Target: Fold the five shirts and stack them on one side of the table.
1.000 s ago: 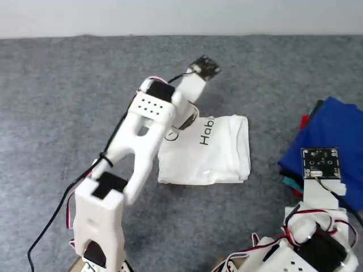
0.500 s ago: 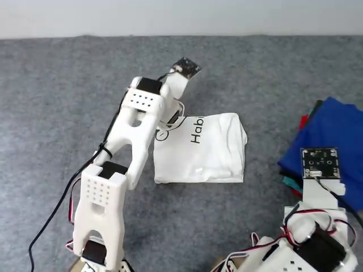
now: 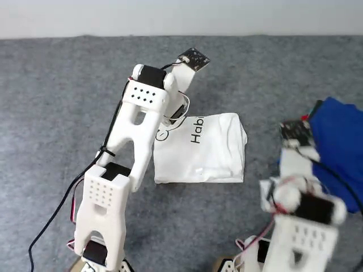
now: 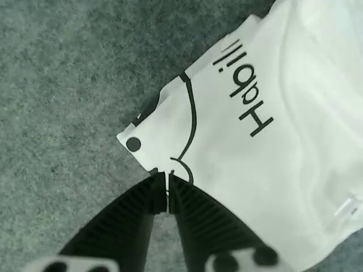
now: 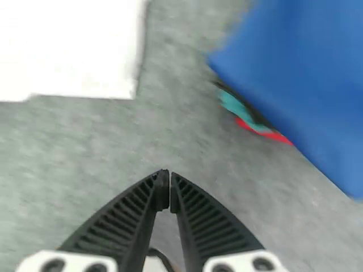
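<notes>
Shirt in white [image 3: 198, 150], folded, flat on the grey tabletop [image 3: 57, 113] at the centre of the high view. Stack [image 3: 340, 141] of folded shirts at the right edge, blue on top, red and teal edges peeking out beneath. Left gripper [image 4: 167, 180] pinched narrow, jaws together, tips hovering over the white shirt's upper-left corner. Right gripper [image 5: 164, 184] likewise closed, holding nothing, above bare tabletop between white shirt and stack.

Bright, even diffuse lighting, faint soft shadow edging the white shirt [image 3: 210, 153]
</notes>
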